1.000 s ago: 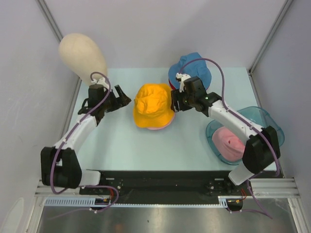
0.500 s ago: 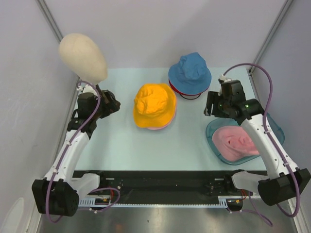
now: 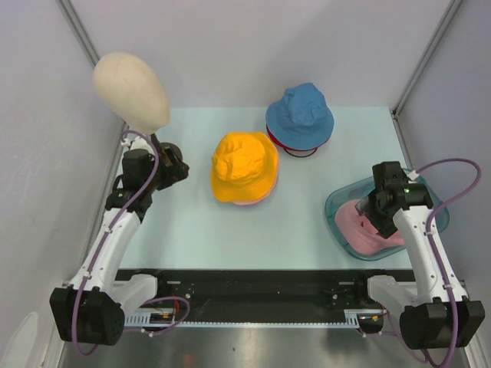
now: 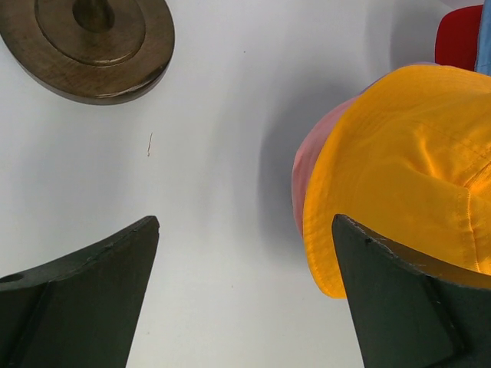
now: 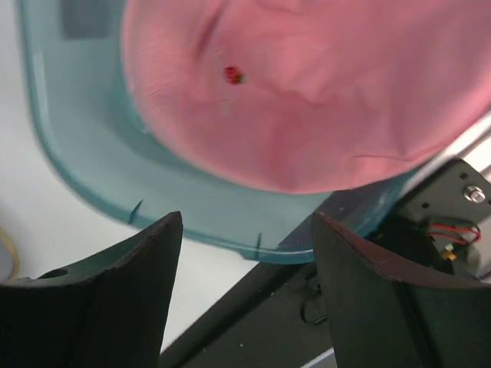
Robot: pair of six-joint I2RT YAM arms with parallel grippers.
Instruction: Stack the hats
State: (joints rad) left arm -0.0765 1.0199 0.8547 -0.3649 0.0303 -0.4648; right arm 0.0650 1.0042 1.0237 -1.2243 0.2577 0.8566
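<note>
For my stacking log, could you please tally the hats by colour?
orange hat: 1
blue hat: 1
red hat, under the blue: 1
pink hat: 1
pinkish-lilac hat, under the orange: 1
Total: 5 hats

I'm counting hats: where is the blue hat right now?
From above, the blue hat sits on a red hat at the table's far edge, right of centre, just behind the orange hat.
</note>
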